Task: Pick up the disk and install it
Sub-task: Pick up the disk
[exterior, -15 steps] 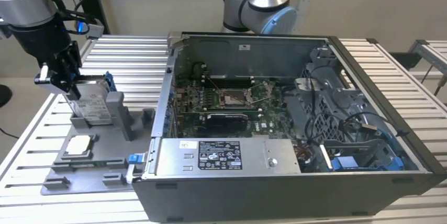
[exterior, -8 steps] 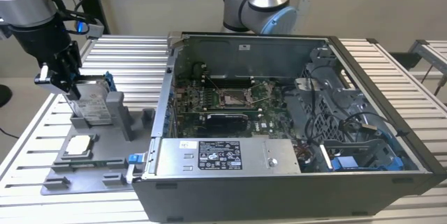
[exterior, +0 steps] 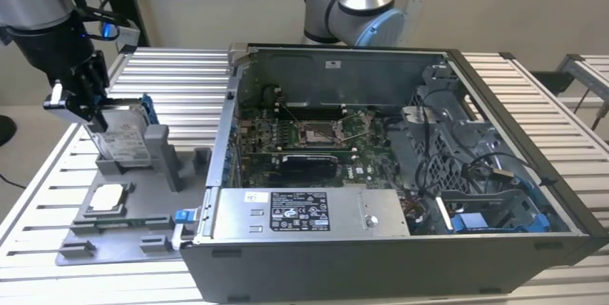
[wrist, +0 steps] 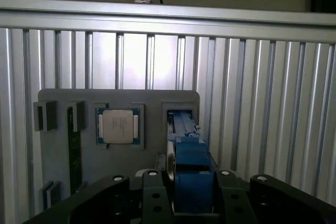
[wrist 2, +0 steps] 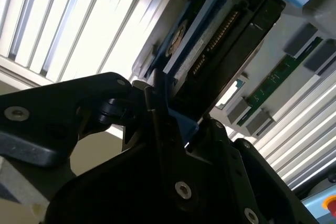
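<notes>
While the open computer case (exterior: 381, 259) holds a green board (exterior: 285, 134), the disk (exterior: 128, 145) stands on its edge in the gray tray (exterior: 105, 241) beside a chip (exterior: 107, 198). Reaching straight down, the gripper (exterior: 95, 116) squeezes the disk's top.

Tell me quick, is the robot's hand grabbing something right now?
Gripper: fingers closed on the disk, which stands on edge in the grey tray.
</notes>
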You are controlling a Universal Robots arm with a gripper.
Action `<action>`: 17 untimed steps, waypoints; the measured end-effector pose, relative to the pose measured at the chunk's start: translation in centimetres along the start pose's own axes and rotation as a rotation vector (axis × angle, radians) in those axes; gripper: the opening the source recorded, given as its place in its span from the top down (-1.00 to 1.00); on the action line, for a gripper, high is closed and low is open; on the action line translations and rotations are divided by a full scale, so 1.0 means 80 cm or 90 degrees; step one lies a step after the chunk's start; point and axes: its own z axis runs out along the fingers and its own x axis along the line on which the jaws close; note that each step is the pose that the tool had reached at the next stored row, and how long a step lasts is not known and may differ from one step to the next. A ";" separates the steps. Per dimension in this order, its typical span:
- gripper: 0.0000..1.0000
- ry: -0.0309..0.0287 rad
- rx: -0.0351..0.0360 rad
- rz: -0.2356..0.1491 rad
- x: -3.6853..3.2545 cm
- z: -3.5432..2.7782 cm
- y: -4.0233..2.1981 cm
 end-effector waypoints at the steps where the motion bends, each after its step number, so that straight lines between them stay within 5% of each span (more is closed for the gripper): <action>1: 1.00 0.0000 0.0000 0.000 0.0000 -0.0014 0.0000; 17: 1.00 0.0000 0.0001 0.000 -0.0008 -0.0352 -0.0006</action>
